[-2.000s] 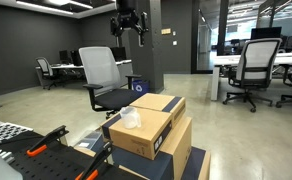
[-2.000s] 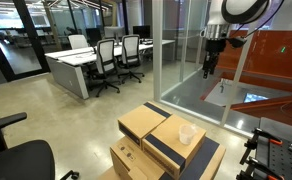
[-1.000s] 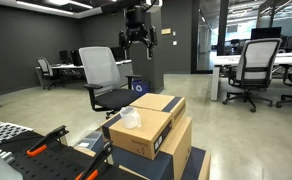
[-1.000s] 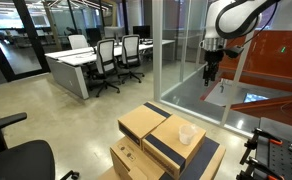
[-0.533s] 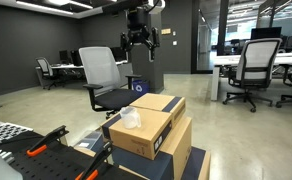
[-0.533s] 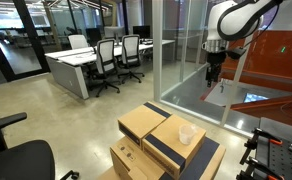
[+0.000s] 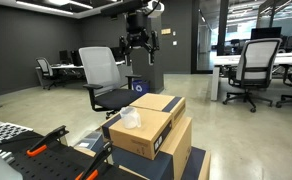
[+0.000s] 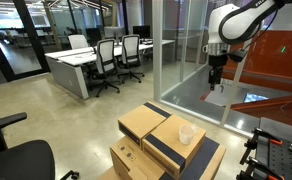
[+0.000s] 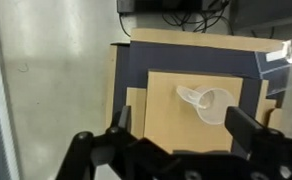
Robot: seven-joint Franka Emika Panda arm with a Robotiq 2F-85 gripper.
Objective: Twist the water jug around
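The water jug [image 7: 131, 118] is a small translucent whitish plastic jug standing on top of the upper cardboard box [image 7: 146, 132]. It shows in both exterior views [image 8: 186, 134] and from above in the wrist view [image 9: 212, 103], its handle pointing left. My gripper [image 7: 137, 52] hangs high above the boxes, well clear of the jug, also seen in an exterior view [image 8: 215, 76]. In the wrist view the gripper [image 9: 182, 135] is open and empty, its fingers [image 9: 248, 130] spread wide on either side of the jug far below.
Several stacked cardboard boxes [image 8: 146, 122] sit on a dark blue base. A grey office chair [image 7: 103, 75] stands behind them. A glass partition [image 8: 176, 50] and desks with chairs [image 8: 111, 55] are further off. Orange-black equipment [image 7: 36, 150] sits nearby.
The gripper has moved sideways to above the boxes and come down slightly. The jug and boxes have not moved.
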